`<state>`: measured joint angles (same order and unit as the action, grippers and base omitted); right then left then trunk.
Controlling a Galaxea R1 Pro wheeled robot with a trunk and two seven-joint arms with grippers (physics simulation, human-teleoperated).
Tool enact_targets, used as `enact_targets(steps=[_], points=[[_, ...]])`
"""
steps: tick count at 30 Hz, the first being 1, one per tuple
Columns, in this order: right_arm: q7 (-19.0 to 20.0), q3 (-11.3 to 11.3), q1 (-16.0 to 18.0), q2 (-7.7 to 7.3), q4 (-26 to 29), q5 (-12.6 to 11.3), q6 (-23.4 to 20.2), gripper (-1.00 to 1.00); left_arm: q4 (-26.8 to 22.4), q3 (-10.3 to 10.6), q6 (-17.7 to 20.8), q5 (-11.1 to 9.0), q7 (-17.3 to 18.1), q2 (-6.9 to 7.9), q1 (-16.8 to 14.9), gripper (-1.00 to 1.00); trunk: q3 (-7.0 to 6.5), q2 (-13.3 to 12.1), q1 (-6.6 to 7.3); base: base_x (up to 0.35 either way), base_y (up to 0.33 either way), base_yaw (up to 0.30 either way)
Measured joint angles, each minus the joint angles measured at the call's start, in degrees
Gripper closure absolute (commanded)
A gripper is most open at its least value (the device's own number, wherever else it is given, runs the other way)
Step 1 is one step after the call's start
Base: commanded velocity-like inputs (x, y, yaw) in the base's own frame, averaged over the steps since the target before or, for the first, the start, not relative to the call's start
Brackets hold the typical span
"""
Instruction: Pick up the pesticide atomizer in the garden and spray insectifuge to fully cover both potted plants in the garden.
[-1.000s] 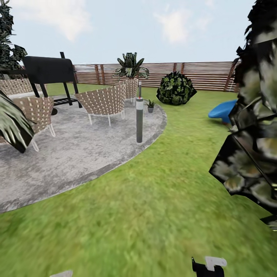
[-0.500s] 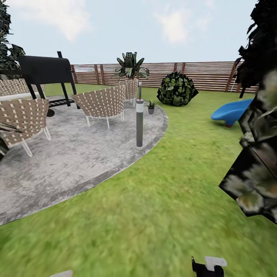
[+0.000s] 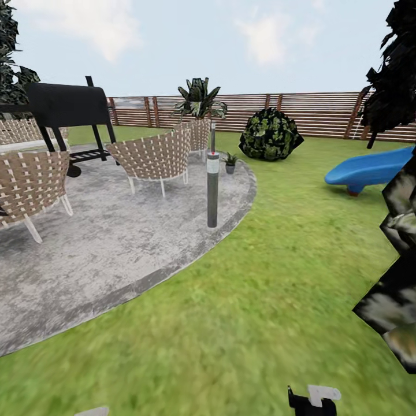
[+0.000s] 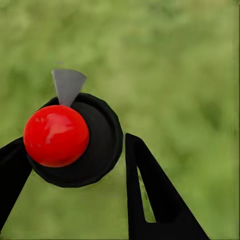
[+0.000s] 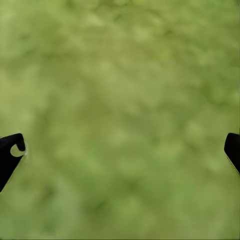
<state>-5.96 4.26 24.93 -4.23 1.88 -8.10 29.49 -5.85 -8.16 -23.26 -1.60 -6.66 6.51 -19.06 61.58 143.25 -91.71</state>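
The pick-up looks done, and the step in hand is, by my reading, the approach to the plants. In the left wrist view the left gripper (image 4: 75, 142) has the pesticide atomizer (image 4: 102, 145) between its two black fingers (image 4: 150, 195): a dark rounded body carrying a glossy red ball, with a small grey cone of a nozzle on the side away from the finger roots. Both fingers seem to press against the body's flanks, so I take it as gripped, though the contact on the nearer finger sits at the picture's edge and is not sharp. Beyond the fingers there is only blurred grass (image 4: 190, 75). The right gripper (image 5: 122, 145) is spread wide with nothing between its fingers, also over grass. From the head view, one potted plant (image 3: 230, 162) stands far ahead of both grippers, a small rosette in a grey pot at the rim of the paved patio (image 3: 115, 242), just beyond a grey post (image 3: 212, 185) and near a woven chair (image 3: 155, 156). I cannot pick out the second pot with confidence at this range. The plant is well out of spraying reach, so the next move calls for driving the base across the lawn toward that pot, skirting the post. Then the left arm should be raised so the nozzle faces the leaves from near above before any spraying begins.
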Motion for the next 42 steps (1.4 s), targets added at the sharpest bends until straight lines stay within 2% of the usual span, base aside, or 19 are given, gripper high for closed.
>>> enact_targets(steps=[11, 42], points=[[0.0, 0.0, 0.0, 0.01, 0.0, 0.0, 0.01, -1.0, 0.0, 0.0, 0.0, 0.0, 0.02, 0.0, 0.02, 1.0, 0.0, 0.0, 0.0, 0.339, -0.007, 0.0], [-0.09, 0.0, 0.0, -0.17, 0.0, 0.09, 0.02, -1.0, 0.0, 0.0, 0.04, -0.06, -0.06, 0.08, 0.0, 1.0, 0.0, 0.0, 0.0, 0.338, -0.087, 0.0]])
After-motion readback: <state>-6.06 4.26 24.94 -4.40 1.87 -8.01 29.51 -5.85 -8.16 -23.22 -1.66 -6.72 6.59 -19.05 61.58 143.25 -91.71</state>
